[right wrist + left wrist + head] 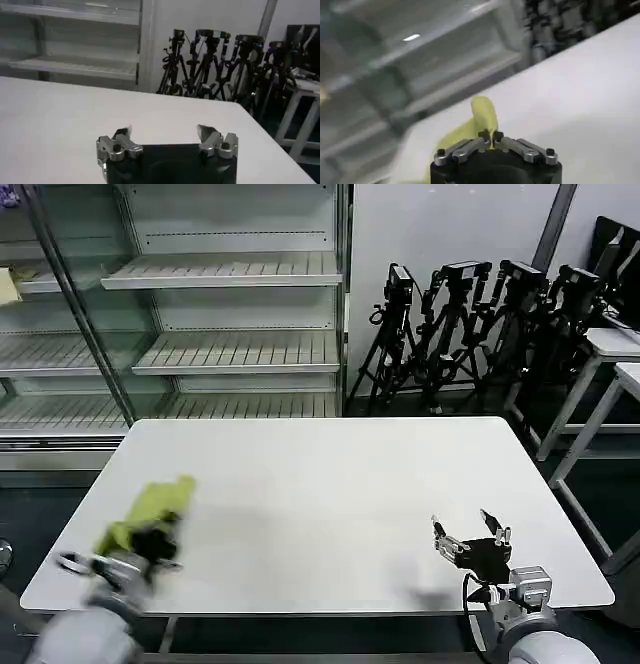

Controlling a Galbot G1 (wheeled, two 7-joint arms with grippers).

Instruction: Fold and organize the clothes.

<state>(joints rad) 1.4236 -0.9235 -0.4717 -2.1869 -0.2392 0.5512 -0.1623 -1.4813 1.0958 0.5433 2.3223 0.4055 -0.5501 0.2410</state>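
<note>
While the left gripper (pixel 150 546) works at the near left of the white table (pixel 330 484), its fingers (pixel 484 135) are pinched together on the lime T-shirt (pixel 150 509), which trails in a bunched strip toward the far side. Over at the near right edge, the right gripper (pixel 472 540) hovers with fingers spread apart, holding nothing.

Blur and cut-offs near my left gripper

My left gripper (pixel 150 546) is smeared with motion, hiding part of the shirt (pixel 150 509) bunched above it; in my left wrist view the shirt (pixel 482 122) runs behind my fingers (pixel 465 148), its lower part hidden.
</note>
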